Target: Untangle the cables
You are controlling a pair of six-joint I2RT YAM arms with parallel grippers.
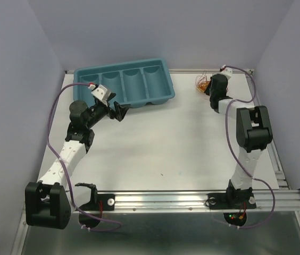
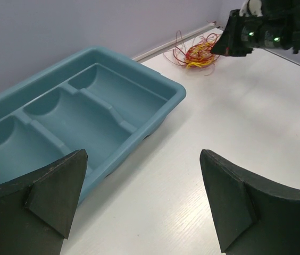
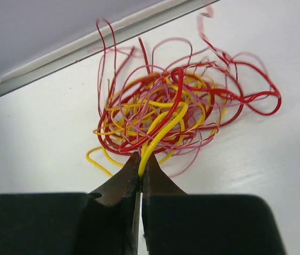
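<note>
The white table (image 1: 166, 149) carries a teal 4-compartment tray (image 2: 177, 91) ahead-left of the left gripper (image 2: 142, 154), and the cables (image 3: 176, 114) bunched at the tips of the right gripper (image 3: 140, 172).

- Top external: high, behind arm bases (image 1: 43, 204), looking down and forward; whole table (image 1: 155, 154) in frame, far off.
- Left wrist: low, facing across table; tray (image 2: 139, 70) near at left, cables (image 2: 195, 53) distant, upper right.
- Right wrist: very close on cables, facing back wall (image 3: 43, 26).
- Shared: cables in all three; tray in top and left wrist.
</note>
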